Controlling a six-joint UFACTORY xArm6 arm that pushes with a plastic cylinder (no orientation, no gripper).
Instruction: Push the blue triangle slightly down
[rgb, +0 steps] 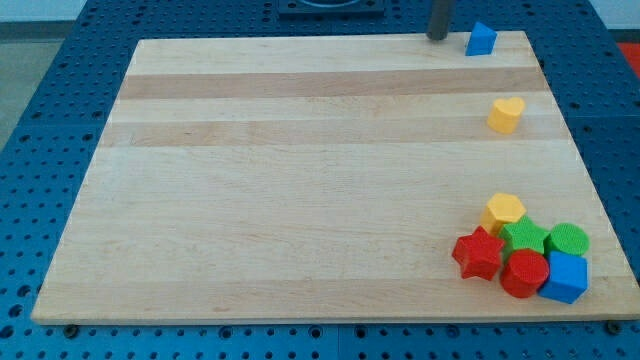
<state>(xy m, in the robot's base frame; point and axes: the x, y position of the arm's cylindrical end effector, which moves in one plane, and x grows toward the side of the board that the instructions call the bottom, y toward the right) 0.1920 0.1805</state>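
Note:
The blue triangle (481, 39) sits at the top right of the wooden board (300, 180), close to its top edge. My tip (438, 37) rests on the board at the top edge, just to the left of the blue triangle with a small gap between them. The rod rises out of the view's top.
A yellow heart (505, 114) lies below the blue triangle. At the bottom right is a tight cluster: a yellow hexagon (503, 211), green star (524, 237), green cylinder (568, 240), red star (478, 254), red cylinder (524, 273) and blue cube (566, 277).

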